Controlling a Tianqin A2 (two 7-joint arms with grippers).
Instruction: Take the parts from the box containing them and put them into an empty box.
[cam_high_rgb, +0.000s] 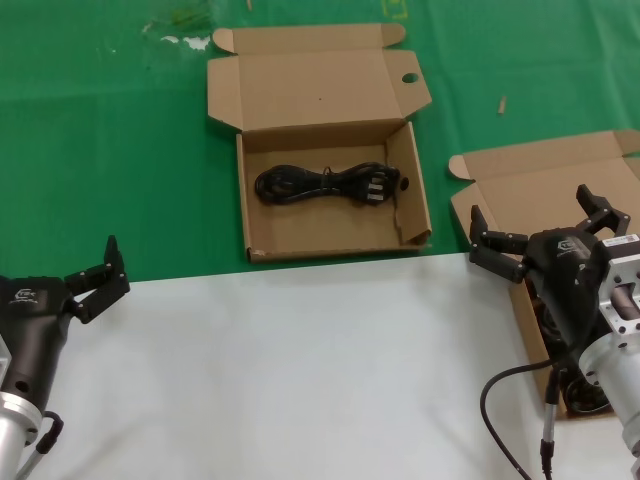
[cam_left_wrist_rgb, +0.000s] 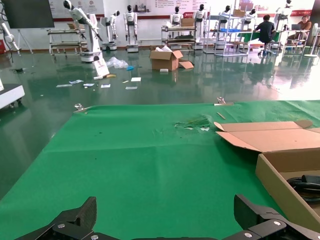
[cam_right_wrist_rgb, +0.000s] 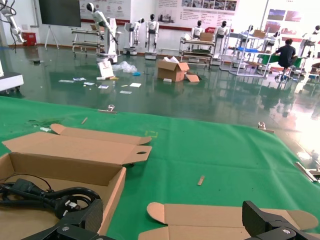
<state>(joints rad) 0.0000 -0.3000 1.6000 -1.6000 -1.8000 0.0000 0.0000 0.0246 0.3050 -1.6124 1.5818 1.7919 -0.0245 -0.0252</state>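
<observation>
The box with the oval hole in its lid (cam_high_rgb: 400, 150) lies open at the back centre, and one black power cord (cam_high_rgb: 320, 186) rests inside it. The plain-lidded box (cam_high_rgb: 530, 185) sits open at the right edge, its inside mostly hidden by my right arm; dark cord loops (cam_high_rgb: 588, 390) show by its near end. My right gripper (cam_high_rgb: 545, 225) hovers open over that box's back end, holding nothing. My left gripper (cam_high_rgb: 95, 275) waits open at the near left. The right wrist view shows the holed box (cam_right_wrist_rgb: 112, 192), its cord (cam_right_wrist_rgb: 45, 195) and the plain lid (cam_right_wrist_rgb: 225, 217).
Green cloth (cam_high_rgb: 110, 150) covers the far half of the table and white sheet (cam_high_rgb: 300, 370) the near half. My own thin black cable (cam_high_rgb: 500, 400) loops by the right arm. In the left wrist view the holed box's wall (cam_left_wrist_rgb: 280, 187) stands off to one side of the open fingers.
</observation>
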